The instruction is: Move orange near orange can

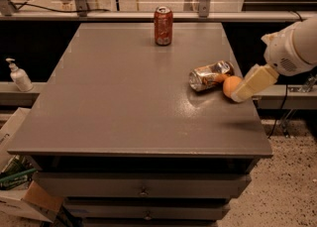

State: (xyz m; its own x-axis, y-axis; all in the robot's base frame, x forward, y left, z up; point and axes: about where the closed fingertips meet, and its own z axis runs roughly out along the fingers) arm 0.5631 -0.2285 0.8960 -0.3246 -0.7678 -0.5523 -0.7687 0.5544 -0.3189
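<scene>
The orange (230, 85) rests on the grey table (124, 97) near its right edge. It touches the right end of the crushed orange can (210, 75), which lies on its side. My gripper (247, 86) is at the table's right edge, right beside the orange on its right side and low over the surface. The white arm (292, 47) reaches in from the upper right.
An upright red-orange soda can (163, 26) stands at the back middle of the table. A hand-pump bottle (19, 75) stands on a ledge to the left. Cardboard boxes (25, 196) sit on the floor at lower left. Drawers (143, 189) are below the tabletop.
</scene>
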